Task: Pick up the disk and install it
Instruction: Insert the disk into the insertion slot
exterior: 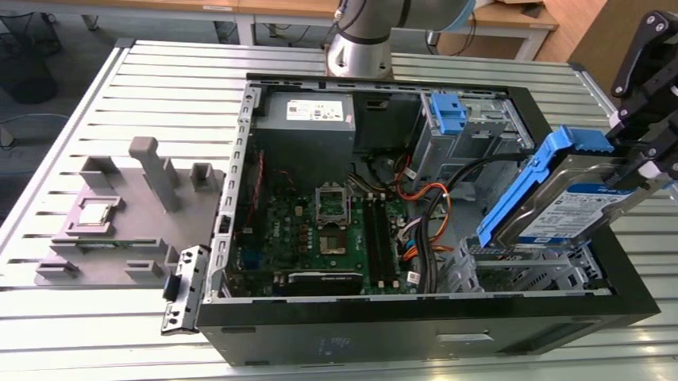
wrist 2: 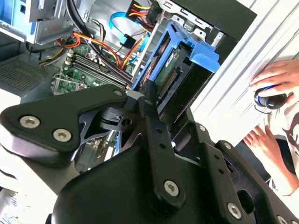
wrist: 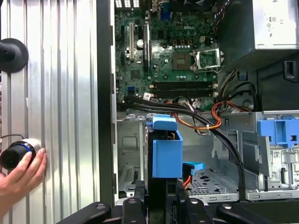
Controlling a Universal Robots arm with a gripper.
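The gripper [wrist: 161,201] is clenching the disk [wrist: 167,149], its jaws gripping the end near the blue tab. The disk is hanging tilted just over the bay [exterior: 529,274] inside the case [exterior: 424,321], the motherboard [wrist: 163,56] lying beyond.

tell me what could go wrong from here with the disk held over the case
1. The gripper holds the disk tilted, near one end; it may meet the metal drive bay skewed and jam.
2. The black and orange cables run close beside that bay and could be snagged or pinched.
3. A person's hand rests on the table beside the case, possibly too close to the work.
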